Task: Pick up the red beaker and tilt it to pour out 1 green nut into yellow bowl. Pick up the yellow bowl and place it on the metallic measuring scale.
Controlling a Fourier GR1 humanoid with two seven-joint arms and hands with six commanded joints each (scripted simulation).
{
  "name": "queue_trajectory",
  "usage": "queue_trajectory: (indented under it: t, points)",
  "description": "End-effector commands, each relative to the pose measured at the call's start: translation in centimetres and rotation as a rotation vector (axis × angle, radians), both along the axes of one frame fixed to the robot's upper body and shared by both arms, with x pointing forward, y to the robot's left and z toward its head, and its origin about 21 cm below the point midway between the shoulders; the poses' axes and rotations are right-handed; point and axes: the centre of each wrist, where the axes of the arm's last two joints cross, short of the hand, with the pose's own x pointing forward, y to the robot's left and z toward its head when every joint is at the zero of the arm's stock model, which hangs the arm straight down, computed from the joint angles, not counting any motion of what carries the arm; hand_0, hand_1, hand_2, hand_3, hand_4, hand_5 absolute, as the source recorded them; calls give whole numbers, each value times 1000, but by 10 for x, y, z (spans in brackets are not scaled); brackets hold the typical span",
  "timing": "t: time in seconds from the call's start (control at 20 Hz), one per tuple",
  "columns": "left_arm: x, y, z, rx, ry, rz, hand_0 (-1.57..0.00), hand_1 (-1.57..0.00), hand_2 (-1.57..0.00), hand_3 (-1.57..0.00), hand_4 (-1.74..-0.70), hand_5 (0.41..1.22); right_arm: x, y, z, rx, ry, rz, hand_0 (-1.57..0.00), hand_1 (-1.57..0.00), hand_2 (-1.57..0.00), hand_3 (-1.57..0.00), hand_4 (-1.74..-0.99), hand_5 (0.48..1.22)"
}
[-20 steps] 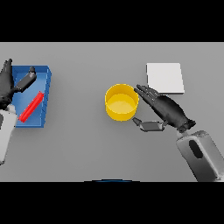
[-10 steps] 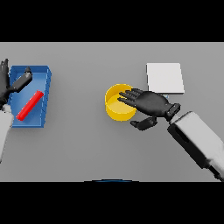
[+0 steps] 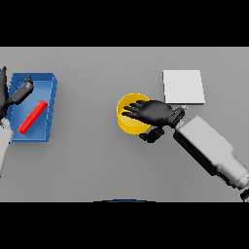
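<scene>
The right hand (image 3: 154,113) lies over the right part of the yellow bowl (image 3: 127,118), fingers straight above its opening and thumb curled outside the near rim. The bowl stands mid-table, just left of the metallic scale (image 3: 183,87). The left hand (image 3: 18,93) shows at the blue tray (image 3: 50,99), fingers relaxed.

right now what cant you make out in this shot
- Head view: whether a green nut lies in the yellow bowl; the right hand covers much of its inside.
- Whether that hand grips the bowl's rim or only lies across it.
- Left hand: partly cut off by the left edge, beside the blue tray.
</scene>
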Motion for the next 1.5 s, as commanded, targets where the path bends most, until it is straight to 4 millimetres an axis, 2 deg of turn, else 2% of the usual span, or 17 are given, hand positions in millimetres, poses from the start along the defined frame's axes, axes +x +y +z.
queue_trajectory:
  t: [0.0,0.25,0.45,0.55,0.6,0.65,0.75,0.85,1.0,1.1,1.25,1.45]
  points:
    - [1,0,0,-6,3,5,1,1,1,1,-744,697,4,3,1,-8,-7,3,1,1,1,1,-1258,734]
    - [4,3,-3,-7,14,14,1,1,1,1,-746,698,8,15,-6,-55,29,-4,1,1,1,-2,-1270,740]
    - [6,2,-1,-1,10,14,1,1,1,1,-745,699,10,13,-10,-90,77,-31,1,1,-23,-72,-1289,758]
    - [4,5,-2,-5,11,12,1,1,1,1,-750,701,8,14,-12,-102,97,-69,-26,-36,-71,-141,-1302,805]
    - [5,2,-2,-6,8,7,1,1,1,1,-752,701,9,14,-8,-109,95,-62,-161,-135,-147,-182,-1321,839]
    - [3,1,-1,-4,2,1,1,1,1,1,-754,700,7,12,-11,-108,102,-48,-443,-422,-375,-236,-1351,915]
    - [6,2,0,1,8,16,1,1,1,1,-755,704,9,12,-9,-92,112,-34,-849,-836,-806,-399,-1463,1025]
    - [6,3,-1,1,1,9,1,1,1,1,-756,701,10,12,-9,-101,130,-33,-1109,-1100,-1081,-706,-1557,1096]
    - [4,2,-1,10,-7,-5,1,1,1,1,-750,695,10,9,-8,-101,146,-32,-1334,-1330,-1205,-1120,-1647,1157]
    - [5,0,-2,11,11,7,1,1,1,1,-742,690,10,13,-8,-98,131,-36,-1420,-1417,-1253,-1269,-1681,1180]
    - [7,-2,-2,17,9,-4,1,1,1,1,-736,688,8,10,-5,-88,134,-39,-1493,-1492,-1286,-1386,-1710,1200]
    - [2,1,1,22,1,-6,1,1,1,1,-730,687,6,4,5,-65,119,-20,-1539,-1539,-1330,-1376,-1728,1212]
